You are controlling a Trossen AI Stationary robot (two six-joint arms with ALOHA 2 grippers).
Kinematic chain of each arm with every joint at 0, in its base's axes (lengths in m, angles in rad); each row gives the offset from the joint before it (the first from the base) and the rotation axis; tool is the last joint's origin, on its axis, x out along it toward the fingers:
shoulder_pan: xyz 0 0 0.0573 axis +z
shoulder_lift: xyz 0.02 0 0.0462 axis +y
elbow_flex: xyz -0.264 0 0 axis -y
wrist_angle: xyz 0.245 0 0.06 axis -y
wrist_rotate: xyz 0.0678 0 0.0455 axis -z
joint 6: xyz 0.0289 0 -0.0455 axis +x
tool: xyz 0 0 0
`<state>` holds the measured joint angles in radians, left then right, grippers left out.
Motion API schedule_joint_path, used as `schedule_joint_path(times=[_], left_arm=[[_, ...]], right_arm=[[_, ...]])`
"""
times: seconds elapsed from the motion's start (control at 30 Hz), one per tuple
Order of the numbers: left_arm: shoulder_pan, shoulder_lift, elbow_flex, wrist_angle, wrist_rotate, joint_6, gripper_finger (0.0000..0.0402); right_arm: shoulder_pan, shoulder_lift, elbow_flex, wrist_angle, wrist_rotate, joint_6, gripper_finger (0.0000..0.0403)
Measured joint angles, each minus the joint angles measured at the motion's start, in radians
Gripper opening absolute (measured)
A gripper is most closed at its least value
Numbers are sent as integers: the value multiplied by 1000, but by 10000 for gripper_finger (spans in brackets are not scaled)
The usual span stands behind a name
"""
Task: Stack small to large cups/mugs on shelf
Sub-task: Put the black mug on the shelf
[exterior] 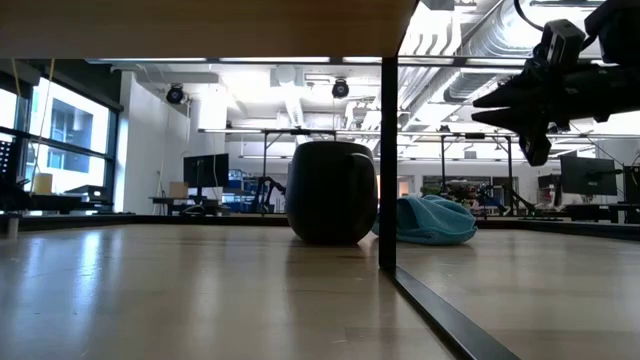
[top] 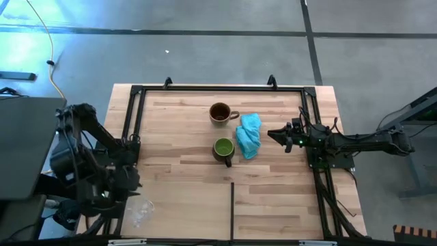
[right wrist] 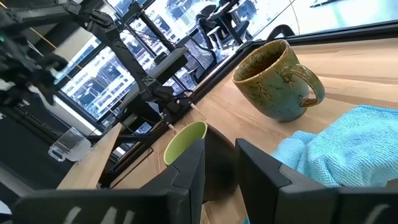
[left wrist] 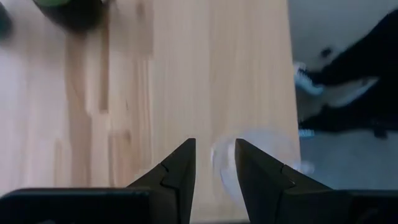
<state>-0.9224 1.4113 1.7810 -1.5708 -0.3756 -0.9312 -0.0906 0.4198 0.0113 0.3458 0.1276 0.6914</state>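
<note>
Because the clear cup (top: 141, 212) stands upright at the worktop's (top: 177, 178) near-left corner, just beside the left pincer (left wrist: 214, 165), whose narrowly parted fingers hold nothing, a nudge could knock it off the edge. The right pincer (right wrist: 219, 162), narrow and empty, hovers near the green mug (top: 224, 149); the brown mug (top: 220, 113) stands beyond it, upright.
</note>
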Motion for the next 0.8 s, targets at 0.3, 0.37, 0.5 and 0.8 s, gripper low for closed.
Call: schedule_joint_path(times=[0.3, 0.37, 0.5, 0.8], left_arm=[[74, -1, 120, 0, -258, 74, 102], [93, -1, 121, 0, -308, 84, 102], [139, 0, 121, 0, -385, 100, 102], [248, 0, 121, 13, -437, 172, 102]], right_arm=[[0, 0, 0, 30, -38, 74, 81], [0, 0, 0, 53, -48, 94, 81], [0, 0, 0, 101, -74, 80, 81], [0, 0, 0, 190, -123, 147, 81]])
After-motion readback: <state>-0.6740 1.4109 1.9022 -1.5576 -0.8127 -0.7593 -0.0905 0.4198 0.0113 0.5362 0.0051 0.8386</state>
